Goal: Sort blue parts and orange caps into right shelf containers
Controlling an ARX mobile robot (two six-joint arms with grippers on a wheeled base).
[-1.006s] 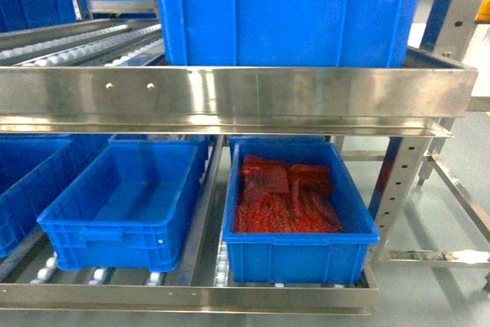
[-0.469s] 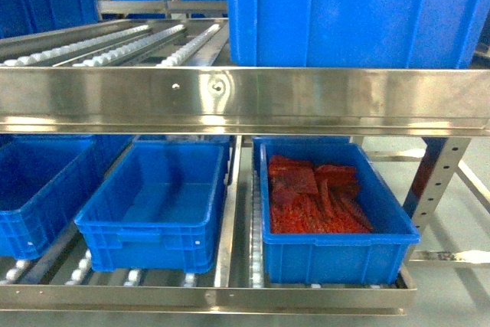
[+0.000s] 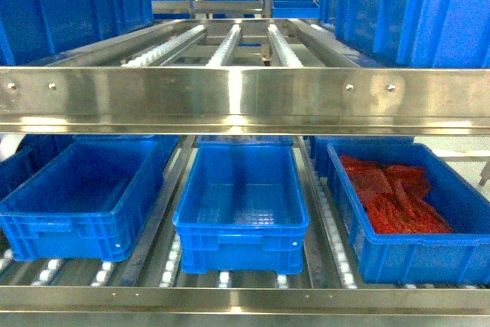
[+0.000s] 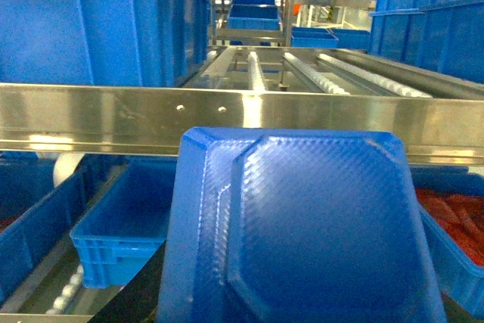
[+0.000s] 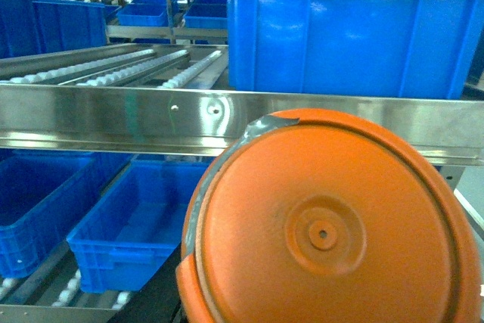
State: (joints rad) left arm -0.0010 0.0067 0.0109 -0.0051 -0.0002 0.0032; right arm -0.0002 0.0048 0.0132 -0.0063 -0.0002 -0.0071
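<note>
A blue part and an orange cap show in the wrist views. Several blue shelf containers stand on the lower roller shelf: an empty middle bin (image 3: 239, 226), an empty left bin (image 3: 65, 216), and a right bin (image 3: 417, 244) holding flat red ridged pieces (image 3: 394, 201). The ribbed underside of a blue square part (image 4: 318, 232) fills the left wrist view and hides the left jaws. An orange round cap, with grey tape (image 5: 268, 125) at its rim, fills the right wrist view and hides the right jaws. Neither gripper appears in the head view.
A steel shelf rail (image 3: 245, 101) crosses at mid height, with roller tracks (image 3: 230, 44) behind it. Large blue bins stand on the upper shelf at left (image 3: 61, 5) and right (image 3: 413, 5). More racks with blue bins stand far behind.
The head view has swung left along the shelf. The bin of red pieces slid from centre to the right edge, and another empty bin came into sight on the left.
</note>
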